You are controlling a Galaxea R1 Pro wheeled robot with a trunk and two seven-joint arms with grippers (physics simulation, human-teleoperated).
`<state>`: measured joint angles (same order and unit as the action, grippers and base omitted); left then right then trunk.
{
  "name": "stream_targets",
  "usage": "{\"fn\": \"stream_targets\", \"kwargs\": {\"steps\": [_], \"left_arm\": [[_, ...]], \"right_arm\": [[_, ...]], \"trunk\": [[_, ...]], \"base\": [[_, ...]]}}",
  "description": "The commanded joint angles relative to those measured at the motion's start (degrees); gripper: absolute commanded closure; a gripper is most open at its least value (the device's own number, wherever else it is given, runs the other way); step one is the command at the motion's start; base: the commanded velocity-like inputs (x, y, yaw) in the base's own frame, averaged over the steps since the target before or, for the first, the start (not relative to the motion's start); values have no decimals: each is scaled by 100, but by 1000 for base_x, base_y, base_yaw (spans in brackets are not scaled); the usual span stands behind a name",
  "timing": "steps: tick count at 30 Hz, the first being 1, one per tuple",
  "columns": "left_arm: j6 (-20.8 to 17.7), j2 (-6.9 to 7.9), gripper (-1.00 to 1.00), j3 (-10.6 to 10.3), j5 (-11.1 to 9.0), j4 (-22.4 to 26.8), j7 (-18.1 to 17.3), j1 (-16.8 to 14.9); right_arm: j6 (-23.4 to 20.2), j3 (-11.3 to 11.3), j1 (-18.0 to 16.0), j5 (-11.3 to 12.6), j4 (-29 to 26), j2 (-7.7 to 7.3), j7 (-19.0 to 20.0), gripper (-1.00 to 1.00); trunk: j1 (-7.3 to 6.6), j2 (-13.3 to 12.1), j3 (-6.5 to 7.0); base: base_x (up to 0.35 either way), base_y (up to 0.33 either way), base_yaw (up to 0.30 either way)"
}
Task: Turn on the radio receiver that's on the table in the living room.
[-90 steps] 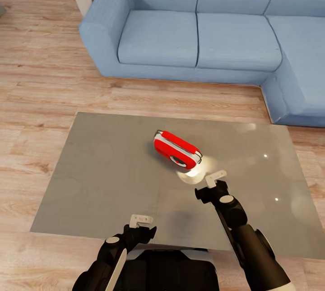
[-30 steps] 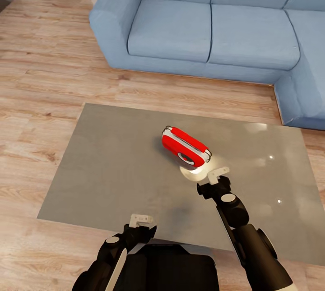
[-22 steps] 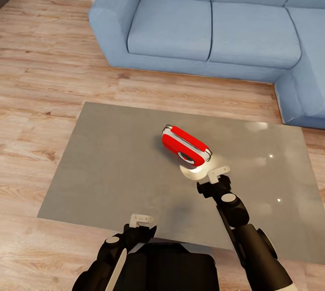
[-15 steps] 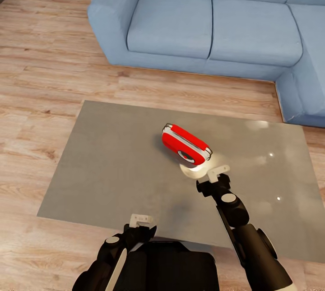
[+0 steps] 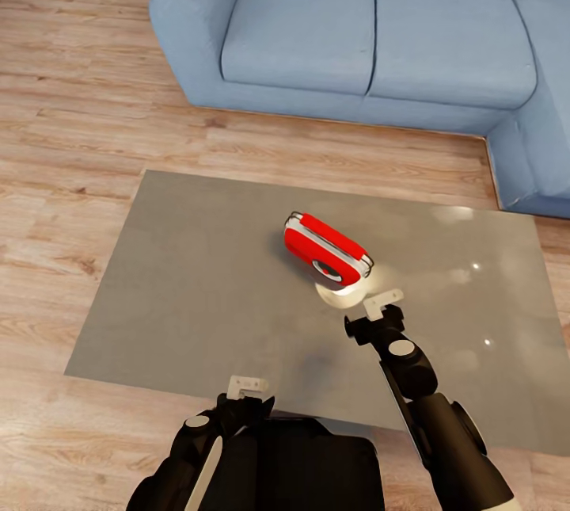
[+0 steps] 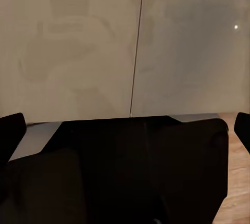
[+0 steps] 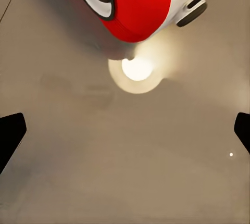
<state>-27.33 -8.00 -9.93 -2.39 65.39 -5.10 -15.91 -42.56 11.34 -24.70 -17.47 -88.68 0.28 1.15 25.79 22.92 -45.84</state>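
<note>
Head view: wood-floored living room (image 5: 95,123); radio receiver (image 5: 326,252) lay mid-table (image 5: 182,297), right gripper (image 5: 378,313) released just beside it at five o'clock; left gripper (image 5: 247,392) near the edge, jaw state unclear.
Left wrist: glossy table (image 6: 78,52), robot's dark base, some wood floor.
Right wrist: radio receiver (image 7: 138,5) cut off, dial partly hidden.
Progress: reach made, switching seemingly left.

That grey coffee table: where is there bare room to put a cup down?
The glossy grey-brown table is bare across its whole left half, left of the small red radio, and along its right end. It is crowded only just in front of the radio, where the right gripper hovers.
</note>
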Motion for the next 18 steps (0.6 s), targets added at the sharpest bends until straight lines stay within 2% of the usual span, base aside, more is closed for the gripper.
{"fn": "stream_targets", "kwargs": {"steps": [1,9,15,18], "left_arm": [[0,0,-100,0,1,2,0,0],[1,0,-100,0,2,8,0,0],[8,0,-100,0,-1,6,0,0],[9,0,-100,0,1,5,0,0]], "right_arm": [[1,0,0,-1,-5,-2,0,-100],[-14,0,0,-5,-133,-31,7,-100],[-38,0,-208,-48,-149,-49,-6,-100],[27,-3,-258,-192,-149,-53,-52,-100]], "trunk": [[0,0,-10],[0,0,-84],[0,0,-121],[0,0,-124]], "base": [[0,0,0],[0,0,0],[0,0,0],[0,0,0]]}}
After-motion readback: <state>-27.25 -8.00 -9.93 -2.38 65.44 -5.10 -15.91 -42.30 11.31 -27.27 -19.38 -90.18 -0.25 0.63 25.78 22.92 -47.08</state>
